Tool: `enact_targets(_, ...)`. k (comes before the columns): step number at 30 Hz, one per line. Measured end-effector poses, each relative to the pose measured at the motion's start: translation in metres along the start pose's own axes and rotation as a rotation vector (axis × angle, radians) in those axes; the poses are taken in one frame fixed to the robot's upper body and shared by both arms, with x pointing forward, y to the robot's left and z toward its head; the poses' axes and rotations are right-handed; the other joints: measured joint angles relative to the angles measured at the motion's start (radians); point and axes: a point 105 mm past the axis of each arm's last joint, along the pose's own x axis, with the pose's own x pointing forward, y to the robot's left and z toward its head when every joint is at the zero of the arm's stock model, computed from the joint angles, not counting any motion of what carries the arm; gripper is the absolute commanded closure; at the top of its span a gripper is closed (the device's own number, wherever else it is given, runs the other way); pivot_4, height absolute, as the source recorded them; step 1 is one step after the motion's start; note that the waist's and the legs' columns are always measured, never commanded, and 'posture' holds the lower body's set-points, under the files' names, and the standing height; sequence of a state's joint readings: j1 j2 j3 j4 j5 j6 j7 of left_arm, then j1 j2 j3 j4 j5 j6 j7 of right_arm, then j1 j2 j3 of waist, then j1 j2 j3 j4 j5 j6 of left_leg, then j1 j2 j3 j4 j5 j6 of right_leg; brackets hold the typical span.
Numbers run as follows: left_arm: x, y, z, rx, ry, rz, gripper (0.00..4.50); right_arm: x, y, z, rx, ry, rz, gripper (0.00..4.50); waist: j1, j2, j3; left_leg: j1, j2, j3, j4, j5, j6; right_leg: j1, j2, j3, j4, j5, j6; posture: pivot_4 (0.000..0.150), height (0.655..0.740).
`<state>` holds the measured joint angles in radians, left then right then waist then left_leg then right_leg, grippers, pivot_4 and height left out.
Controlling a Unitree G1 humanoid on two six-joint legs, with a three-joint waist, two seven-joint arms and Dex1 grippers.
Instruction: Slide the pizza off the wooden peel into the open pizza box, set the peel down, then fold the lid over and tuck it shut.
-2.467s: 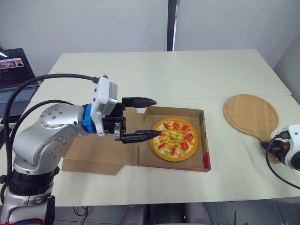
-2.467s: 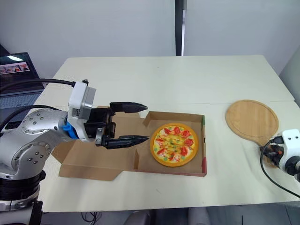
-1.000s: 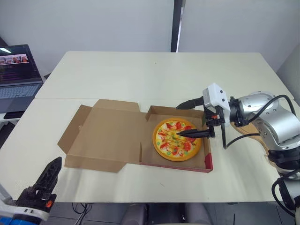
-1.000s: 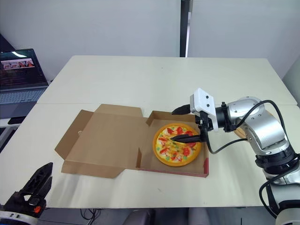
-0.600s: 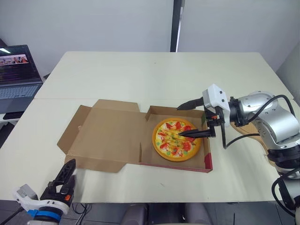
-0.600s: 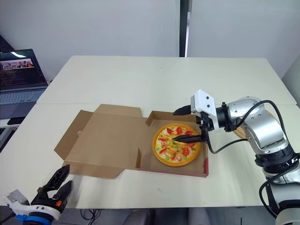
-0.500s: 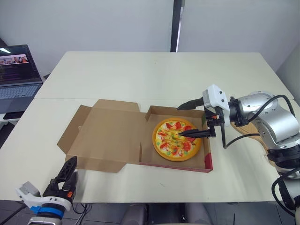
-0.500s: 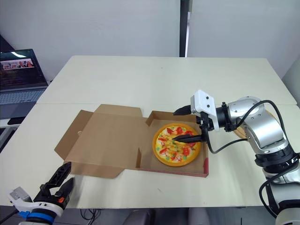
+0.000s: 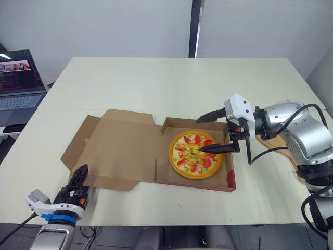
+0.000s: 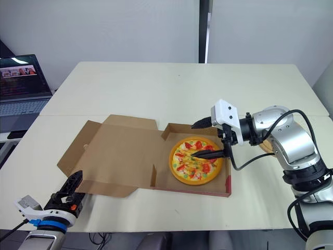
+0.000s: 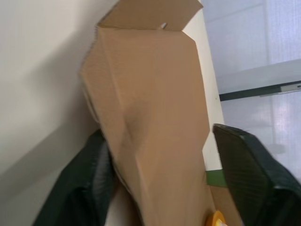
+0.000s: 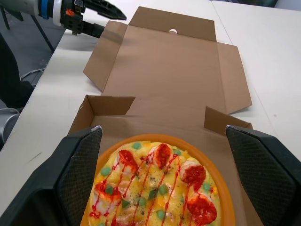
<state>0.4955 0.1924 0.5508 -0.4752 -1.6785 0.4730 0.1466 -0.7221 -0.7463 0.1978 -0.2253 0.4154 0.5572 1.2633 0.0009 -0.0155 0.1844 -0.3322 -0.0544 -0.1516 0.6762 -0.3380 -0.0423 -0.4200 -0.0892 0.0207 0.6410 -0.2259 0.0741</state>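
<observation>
The pizza point(image 9: 195, 157), orange-rimmed with red and green toppings, lies in the tray of the cardboard box point(image 9: 229, 177). The lid point(image 9: 122, 148) lies folded open to the left. My right gripper point(image 9: 210, 133) hovers open over the pizza's right half, one finger above the tray's back wall and one over the toppings. My left gripper point(image 9: 81, 173) sits at the lid's front left corner. In the left wrist view its fingers point(image 11: 251, 176) stand open with the lid's edge point(image 11: 155, 108) between them. The wooden peel point(image 9: 279, 141) lies on the table, mostly hidden behind my right arm.
A laptop point(image 9: 18, 83) stands open on a side table at the far left. The cream table point(image 9: 171, 83) stretches behind the box, and its front edge runs just below my left gripper. The right wrist view shows my left gripper point(image 12: 96, 9) past the lid's corner.
My left gripper has come down from over the box to the lid's front left corner, and that corner has lifted slightly. The right gripper has opened and moved from the peel to over the pizza.
</observation>
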Motion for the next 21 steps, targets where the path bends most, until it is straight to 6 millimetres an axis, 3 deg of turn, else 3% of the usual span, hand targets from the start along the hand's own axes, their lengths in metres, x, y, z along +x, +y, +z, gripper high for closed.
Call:
enact_targets(7, 0.0012, 0.001, -0.0038, 0.005, 0.01, 0.005, 4.46, 0.0003, 0.0006, 0.0001, 0.006, 0.002, 0.002, 0.0, 0.0, 0.0, 0.0, 0.0, 0.0, 0.0, 0.0, 0.0, 0.0, 0.0, 0.0, 0.0, 0.0, 0.0, 0.0, 0.15, 0.74)
enact_targets(21, 0.0002, 0.002, -0.003, 0.049, 0.004, -0.002, 4.46, 0.0014, -0.0027, 0.0, 0.004, 0.003, -0.03, 0.0, 0.0, -0.001, 0.0, -0.001, 0.0, 0.0, -0.001, 0.0, 0.0, 0.0, 0.0, -0.001, -0.001, 0.0, 0.0, 0.15, 0.74)
